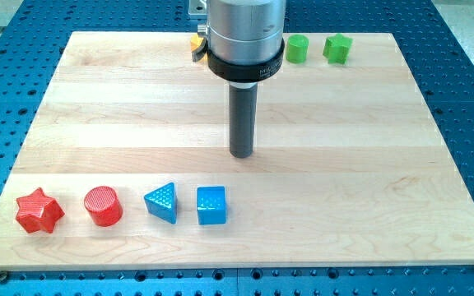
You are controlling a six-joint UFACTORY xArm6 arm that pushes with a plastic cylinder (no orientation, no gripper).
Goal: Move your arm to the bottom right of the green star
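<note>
The wooden board (385, 164) lies on a blue perforated table (467, 99) and carries 7 visible blocks.

Counts by colour:
- Green, 2: a green cylinder (297, 49) and a green star (337, 48), side by side near the board's top edge, at the view's upper right. The star is the right-hand one of the 2.
- Red, 2: a red star (39, 210) and a red cylinder (103, 205), at the view's lower left.
- Blue, 2: a blue triangle (162, 202) and a blue cube (211, 205), just right of the red pair. These 4 form 1 row along the board's bottom.
- Yellow, 1: a yellow block (197, 43), mostly hidden behind the arm's housing at the top; its shape cannot be made out.

Tool state: the arm ends in 1 plain rod with no jaws, so nothing opens, closes or clamps. My tip (241, 154) stands near the board's centre, touching no block. It is above the blue cube and well apart from it. The green star is up and to the right of my tip, well apart.
</note>
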